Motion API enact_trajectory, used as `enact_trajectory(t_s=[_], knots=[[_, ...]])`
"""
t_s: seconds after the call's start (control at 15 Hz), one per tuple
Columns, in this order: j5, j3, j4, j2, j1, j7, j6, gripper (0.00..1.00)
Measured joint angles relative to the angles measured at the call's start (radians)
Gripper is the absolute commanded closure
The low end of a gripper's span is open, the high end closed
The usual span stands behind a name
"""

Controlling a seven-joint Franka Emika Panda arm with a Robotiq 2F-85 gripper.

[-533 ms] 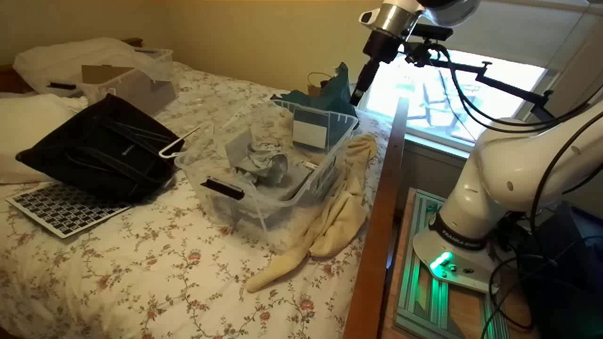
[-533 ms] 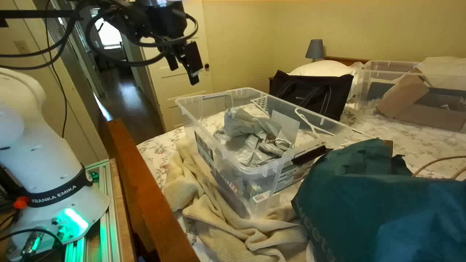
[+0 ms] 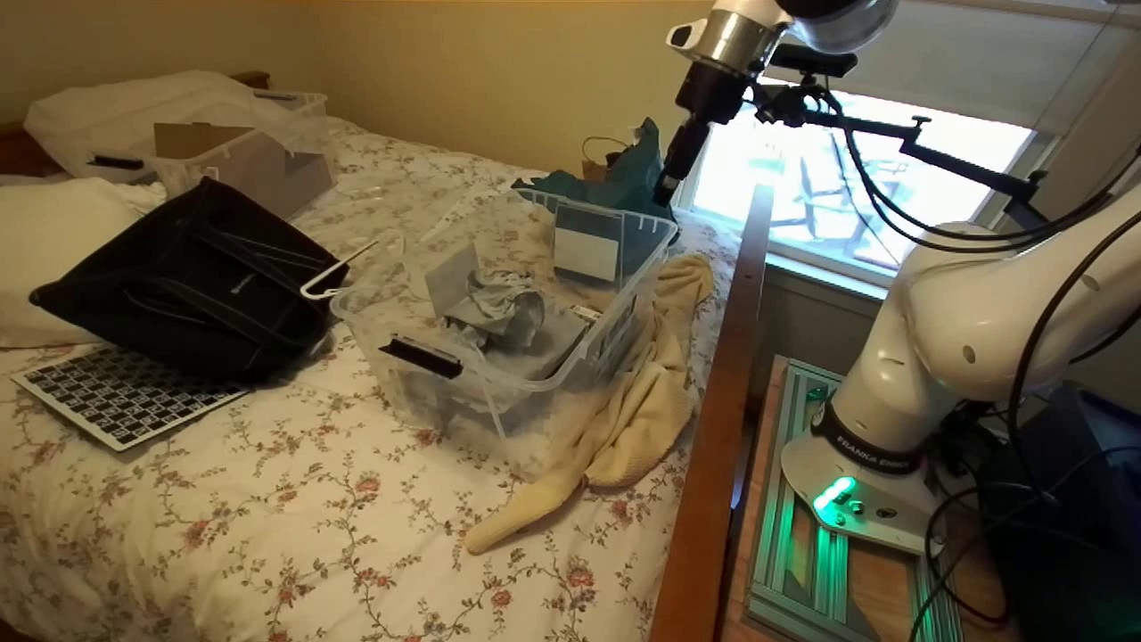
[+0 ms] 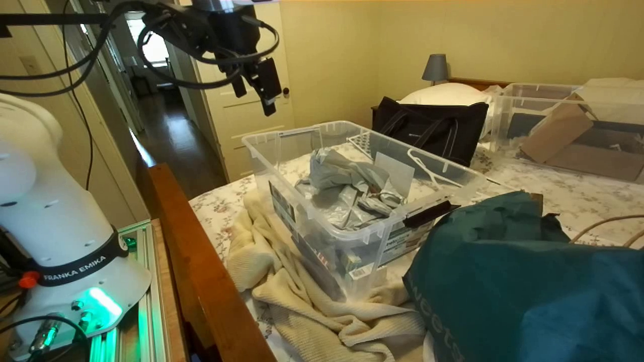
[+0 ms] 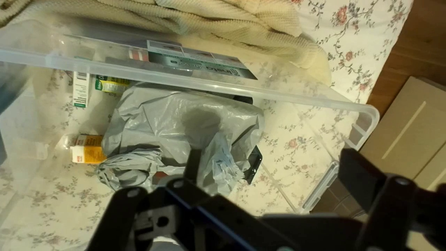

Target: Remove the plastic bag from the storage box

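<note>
"The pincer (image 5: 270, 157) has its fingers spread wide, with nothing between them. What's new?"

"Not much. Against half a second ago it sits slightly further across, towards the storage box (image 5: 296, 98). The box and the plastic bag (image 5: 160, 122) look unmoved."

"And for the task?"

"To my mind it's the run-up, no more: probably lining up for a reach in. The whole lift-out is to come, since the pincer is higher than the box rim and well apart from the bag."

"Where's the bag, exactly?"

"Inside the box, in a loose heap, with a yellow-and-white carton (image 5: 89, 154) just beside it. A black object (image 5: 255, 164) shows past its opposite edge."

"How does it look to you?"

"Grey, thin and glossy. The broad part is smooth with long creases; along one side the film bunches into tight crumples."

"Empty?"

"Hard to say. One finger covers part of it in the wrist view, and the folds hide the rest, so there may be something inside. I'd go for a crumpled bunch rather than the smooth face; film that slick could slide out of a shallow pinch. And I'd lift straight up, so that it clears the rim without snagging."
</note>
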Motion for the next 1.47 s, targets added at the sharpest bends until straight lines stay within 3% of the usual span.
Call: enact_trajectory(t_s=[0.47, 0.93, 1.13, 1.47], knots=[[0.084, 0.085, 0.033, 0.172, 0.116, 0.0, 0.168, 0.0], [0.092, 0.145, 0.1, 0.407, 0.13, -0.015, 0.384, 0.0], [0.099, 0.157, 0.144, 0.479, 0.131, -0.044, 0.391, 0.0], [0.099, 0.163, 0.162, 0.493, 0.126, -0.049, 0.391, 0.0]])
